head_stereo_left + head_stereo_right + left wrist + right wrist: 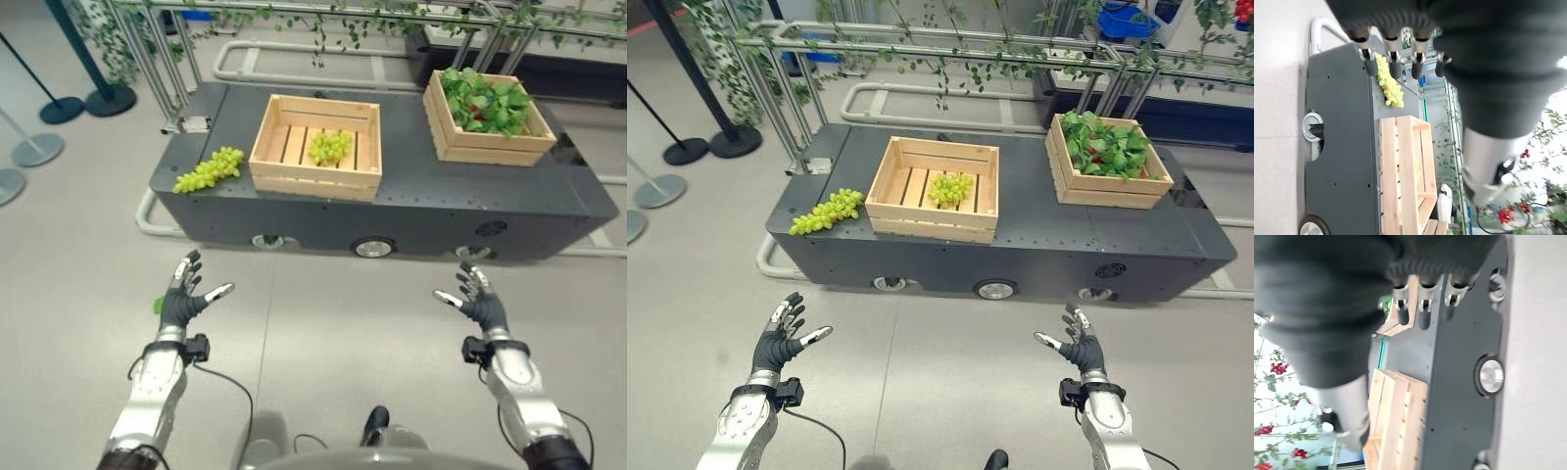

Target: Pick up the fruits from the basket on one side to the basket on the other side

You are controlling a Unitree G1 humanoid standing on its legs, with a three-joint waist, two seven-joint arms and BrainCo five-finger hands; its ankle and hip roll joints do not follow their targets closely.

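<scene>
Grapes [330, 146] inside slatted crate [315, 147], leaf-filled crate [487, 117] hiding fruit, left hand [182, 300] and right hand [478, 298] spread, empty

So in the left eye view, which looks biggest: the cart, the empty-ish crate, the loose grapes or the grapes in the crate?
1. Cart
2. Crate
3. Loose grapes
4. Grapes in the crate

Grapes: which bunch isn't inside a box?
The longer grape bunch, lying bare on the dark cart top left of the slatted crate. The smaller bunch sits inside that crate.
</scene>
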